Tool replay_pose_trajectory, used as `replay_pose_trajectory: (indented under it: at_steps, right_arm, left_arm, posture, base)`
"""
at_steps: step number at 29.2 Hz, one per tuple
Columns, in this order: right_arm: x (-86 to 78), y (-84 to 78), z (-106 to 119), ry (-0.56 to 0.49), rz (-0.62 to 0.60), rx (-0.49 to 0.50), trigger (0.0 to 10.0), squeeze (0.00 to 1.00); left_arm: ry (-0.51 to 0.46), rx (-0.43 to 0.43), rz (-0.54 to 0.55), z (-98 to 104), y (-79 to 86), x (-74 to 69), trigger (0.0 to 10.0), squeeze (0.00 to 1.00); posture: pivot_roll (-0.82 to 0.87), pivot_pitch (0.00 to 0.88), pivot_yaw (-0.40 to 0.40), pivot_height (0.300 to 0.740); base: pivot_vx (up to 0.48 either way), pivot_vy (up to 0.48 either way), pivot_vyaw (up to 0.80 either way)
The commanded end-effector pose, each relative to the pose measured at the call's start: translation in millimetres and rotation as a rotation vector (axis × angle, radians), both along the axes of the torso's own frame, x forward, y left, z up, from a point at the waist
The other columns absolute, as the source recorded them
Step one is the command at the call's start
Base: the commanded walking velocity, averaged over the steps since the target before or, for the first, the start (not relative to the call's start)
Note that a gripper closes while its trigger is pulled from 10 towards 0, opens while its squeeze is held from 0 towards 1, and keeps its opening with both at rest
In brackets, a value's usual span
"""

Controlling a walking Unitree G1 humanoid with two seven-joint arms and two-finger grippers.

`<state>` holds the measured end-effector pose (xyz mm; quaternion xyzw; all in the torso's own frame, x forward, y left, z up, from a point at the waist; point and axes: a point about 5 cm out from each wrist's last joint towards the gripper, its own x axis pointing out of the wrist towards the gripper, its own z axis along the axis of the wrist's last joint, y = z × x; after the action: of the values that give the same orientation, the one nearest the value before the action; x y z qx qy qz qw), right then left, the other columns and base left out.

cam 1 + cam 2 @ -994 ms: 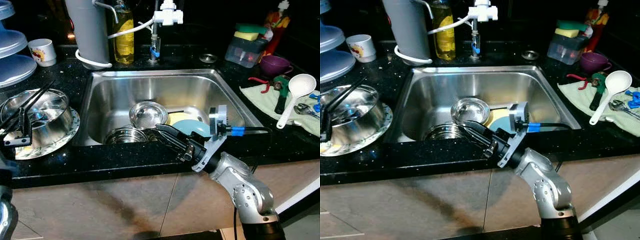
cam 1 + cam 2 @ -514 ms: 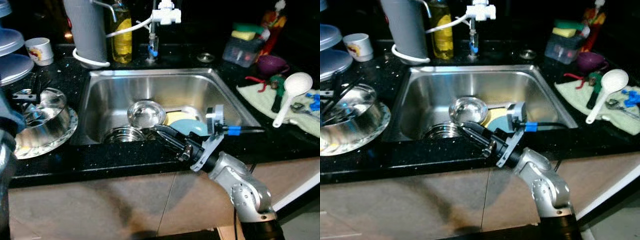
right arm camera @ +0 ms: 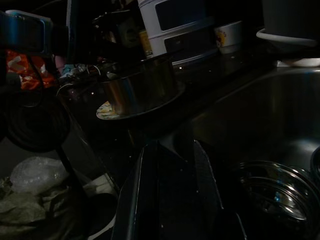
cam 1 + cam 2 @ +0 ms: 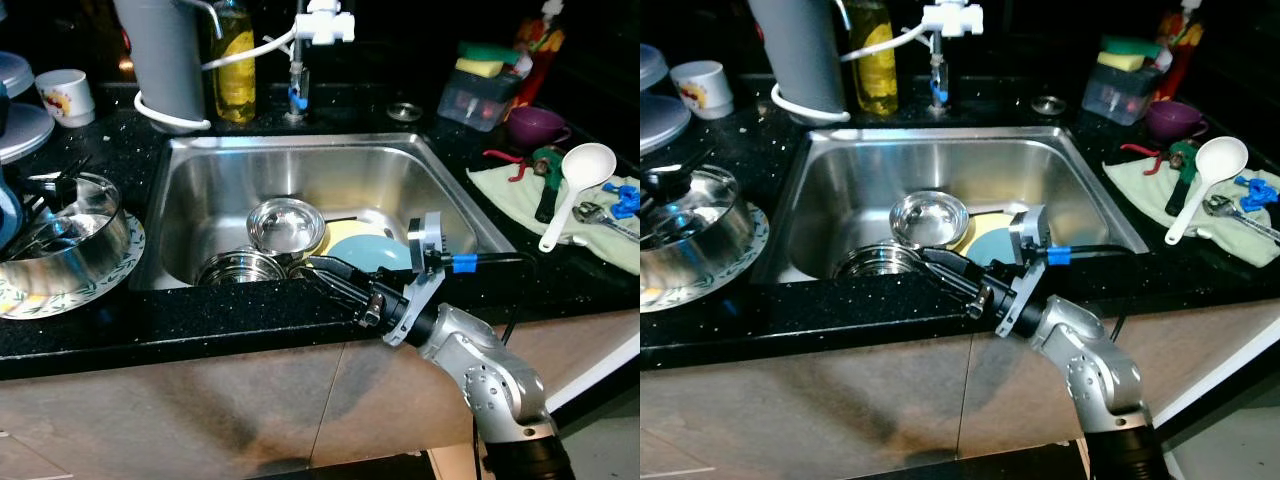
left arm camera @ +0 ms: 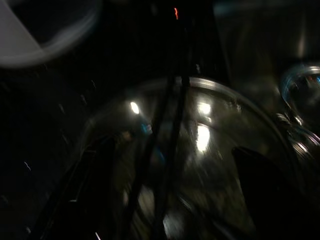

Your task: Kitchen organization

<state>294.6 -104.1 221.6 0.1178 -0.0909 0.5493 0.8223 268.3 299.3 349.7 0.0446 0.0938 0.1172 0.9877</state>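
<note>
My right gripper (image 4: 318, 268) reaches over the front edge of the steel sink (image 4: 300, 148), open with nothing between its fingers (image 3: 145, 190). Its tips are just above a steel pan (image 4: 240, 268). Behind that pan in the sink are a round steel bowl (image 4: 285, 225), a yellow plate (image 4: 338, 233) and a blue plate (image 4: 372, 252). On the counter to the left, a big steel bowl (image 4: 75, 235) stands on a patterned plate (image 4: 125, 262). My left gripper (image 4: 58, 182) hovers over that bowl's rim, its thin fingers (image 5: 162, 115) close together and shut on nothing I can see.
Behind the sink stand a grey cylinder (image 4: 165, 55), an oil bottle (image 4: 235, 65) and the tap (image 4: 320, 25). A white cup (image 4: 65, 95) is at the back left. On the right are a sponge box (image 4: 475, 90), a purple cup (image 4: 535, 125), and a white ladle (image 4: 575, 185) and tools on a green cloth (image 4: 600, 240).
The whole view has drifted a little. My left arm has drawn back to the left, its gripper still over the big bowl. The right gripper stays at the sink's front edge.
</note>
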Motion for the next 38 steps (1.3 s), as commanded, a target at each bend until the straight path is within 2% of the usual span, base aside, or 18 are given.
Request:
replay_pose_trajectory:
  at_steps: [1,8,16,17,18,19,20,22,23,24,25,26,28,38]
  right_arm:
    - [0.1,-0.4,-1.7,0.000,0.007,-0.015,10.0,0.00]
    - [1.4,-0.9,-1.4,-0.001,0.013,-0.022,10.0,0.00]
    - [2.1,0.7,-3.0,0.000,0.026,-0.023,10.0,0.00]
    - [2.2,0.8,-3.0,0.000,0.026,-0.023,10.0,0.00]
    - [2.2,0.8,-3.0,0.000,0.026,-0.023,10.0,0.00]
    - [2.2,0.9,-3.1,0.000,0.028,-0.023,10.0,0.00]
    - [2.2,0.9,-3.1,0.000,0.028,-0.023,10.0,0.00]
    - [2.8,0.8,-3.7,0.003,0.030,-0.023,10.0,0.00]
    - [2.9,0.9,-4.1,0.004,0.031,-0.023,10.0,0.00]
    - [2.9,1.2,-4.6,0.006,0.032,-0.023,10.0,0.00]
    - [2.9,1.2,-4.6,0.006,0.032,-0.023,10.0,0.00]
    - [2.8,1.5,-5.0,0.007,0.032,-0.023,10.0,0.00]
    - [3.2,1.7,-5.4,0.009,0.031,-0.023,10.0,0.00]
    - [4.8,-0.6,-7.9,0.021,0.015,-0.035,10.0,0.00]
  left_arm:
    - [0.039,-0.040,0.021,-0.8,6.2,-3.4,10.0,0.00]
    - [0.066,-0.070,0.043,-1.3,10.5,-5.6,10.0,0.00]
    - [0.109,-0.105,0.132,-4.8,24.8,-12.2,10.0,0.00]
    - [0.112,-0.115,0.137,-5.9,26.3,-12.7,9.4,0.00]
    - [0.112,-0.115,0.137,-5.9,26.3,-12.7,9.4,0.00]
    - [0.112,-0.125,0.153,-7.4,29.6,-14.1,8.7,0.00]
    - [0.112,-0.125,0.153,-7.4,29.6,-14.1,8.7,0.00]
    - [0.117,-0.135,0.175,-10.0,34.2,-16.0,5.3,0.00]
    - [0.120,-0.138,0.179,-11.1,35.1,-16.4,3.9,0.00]
    - [0.126,-0.141,0.180,-13.4,35.6,-16.3,3.3,0.00]
    - [0.126,-0.141,0.180,-13.4,35.6,-16.3,3.3,0.00]
    - [0.133,-0.145,0.180,-15.7,35.9,-16.2,1.1,0.00]
    - [0.143,-0.152,0.180,-18.7,36.0,-15.7,0.0,0.00]
    - [0.161,-0.162,0.172,-24.0,36.1,-13.7,0.0,0.00]
  posture:
    - [0.04,0.135,-0.063,0.740]
    - [0.04,0.136,-0.066,0.740]
    - [0.05,0.128,-0.062,0.740]
    - [0.05,0.128,-0.062,0.740]
    - [0.05,0.128,-0.062,0.740]
    - [0.05,0.128,-0.062,0.740]
    - [0.05,0.128,-0.062,0.740]
    - [0.05,0.120,-0.065,0.740]
    - [0.05,0.120,-0.065,0.740]
    - [0.05,0.120,-0.065,0.740]
    - [0.05,0.120,-0.065,0.740]
    - [0.05,0.120,-0.065,0.740]
    - [0.05,0.122,-0.064,0.740]
    - [0.05,0.120,-0.061,0.740]
  base:
    - [0.000,0.000,0.00]
    - [0.000,0.000,0.00]
    - [0.000,0.000,0.00]
    - [0.000,0.000,0.00]
    - [0.000,0.000,0.00]
    - [0.000,0.000,0.00]
    - [0.000,0.000,0.00]
    - [0.000,0.000,0.00]
    - [0.000,0.000,0.00]
    - [0.000,0.000,0.00]
    - [0.000,0.000,0.00]
    - [0.000,0.000,0.00]
    - [0.000,0.000,0.00]
    - [0.000,0.000,0.00]
